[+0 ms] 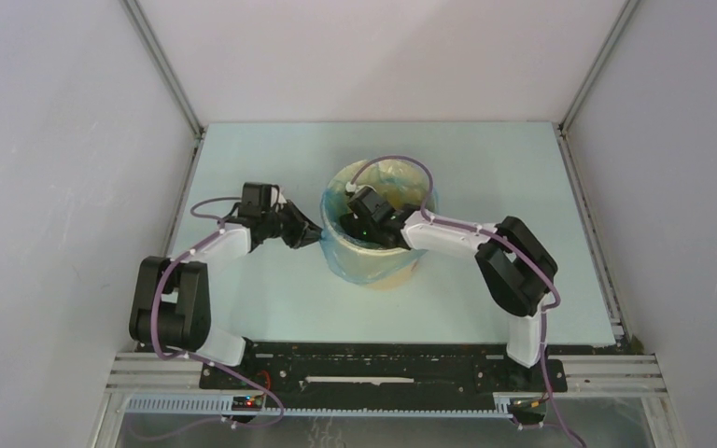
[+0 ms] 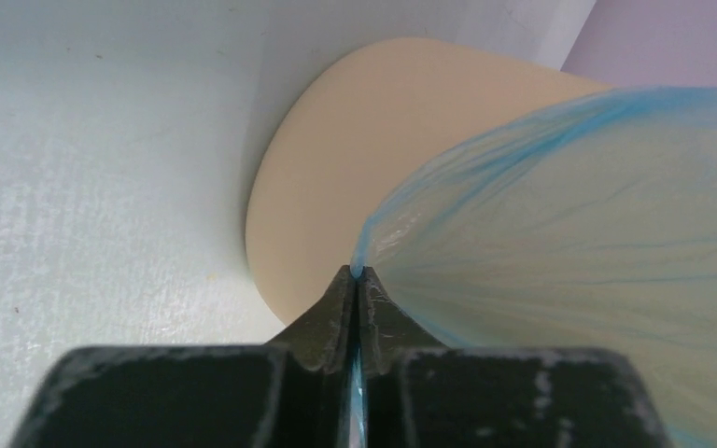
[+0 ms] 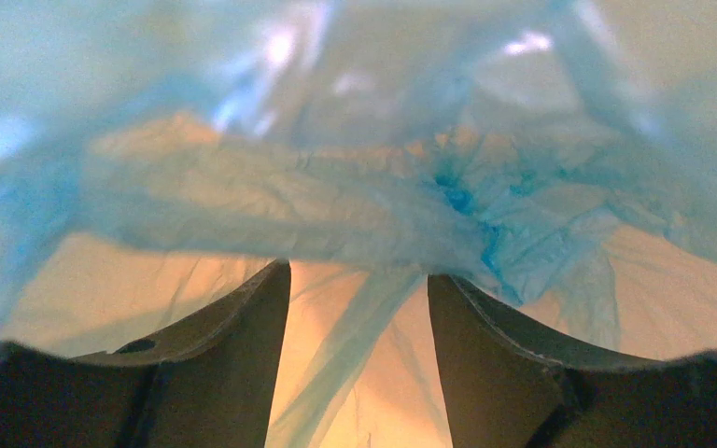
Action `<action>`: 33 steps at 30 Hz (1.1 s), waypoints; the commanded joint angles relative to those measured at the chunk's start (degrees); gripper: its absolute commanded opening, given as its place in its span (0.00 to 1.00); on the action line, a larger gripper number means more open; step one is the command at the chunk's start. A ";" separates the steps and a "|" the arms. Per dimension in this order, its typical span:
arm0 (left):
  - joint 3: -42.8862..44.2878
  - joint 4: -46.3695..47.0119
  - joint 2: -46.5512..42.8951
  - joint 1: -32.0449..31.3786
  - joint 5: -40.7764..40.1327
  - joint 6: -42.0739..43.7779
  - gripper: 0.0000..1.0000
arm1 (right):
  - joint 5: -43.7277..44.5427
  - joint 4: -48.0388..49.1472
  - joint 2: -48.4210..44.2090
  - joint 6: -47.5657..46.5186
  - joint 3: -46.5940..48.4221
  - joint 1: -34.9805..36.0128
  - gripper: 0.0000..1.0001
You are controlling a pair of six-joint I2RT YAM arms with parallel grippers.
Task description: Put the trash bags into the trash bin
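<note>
The trash bin (image 1: 394, 271), a pale tan round bucket, stands mid-table. The light-blue translucent trash bag (image 1: 340, 254) lines it and drapes over its left rim. My left gripper (image 1: 314, 233) is just outside the bin's left side. In the left wrist view that gripper (image 2: 356, 273) is shut on the edge of the bag (image 2: 569, 233), pulled taut against the bin's wall (image 2: 355, 159). My right gripper (image 1: 358, 224) reaches down inside the bin. There it (image 3: 359, 285) stands open, with crumpled bag (image 3: 289, 187) ahead and a loose fold of it running between the fingers (image 3: 243, 322).
White enclosure walls with metal corner posts (image 1: 163, 65) close the table on three sides. The right arm's elbow (image 1: 515, 266) sits right of the bin and its purple cable (image 1: 401, 161) arcs over the rim. The black base rail (image 1: 383, 369) runs along the near edge.
</note>
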 commanded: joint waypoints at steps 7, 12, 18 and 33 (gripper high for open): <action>5.45 -5.22 -3.26 -0.68 -2.95 4.15 0.27 | 3.10 -9.52 -10.71 -2.08 9.96 -0.22 0.70; 5.49 -7.05 -4.27 -0.73 -3.84 6.08 0.34 | 4.17 -14.25 -13.00 -2.10 14.47 -0.76 0.70; 7.20 -13.49 -7.85 -0.67 -8.77 12.12 0.66 | 2.16 -21.30 -17.58 -3.99 23.56 -1.82 0.80; -5.24 -23.52 -29.38 -2.04 -10.74 15.97 0.97 | -1.94 -39.31 -42.01 -7.19 25.23 -15.53 0.94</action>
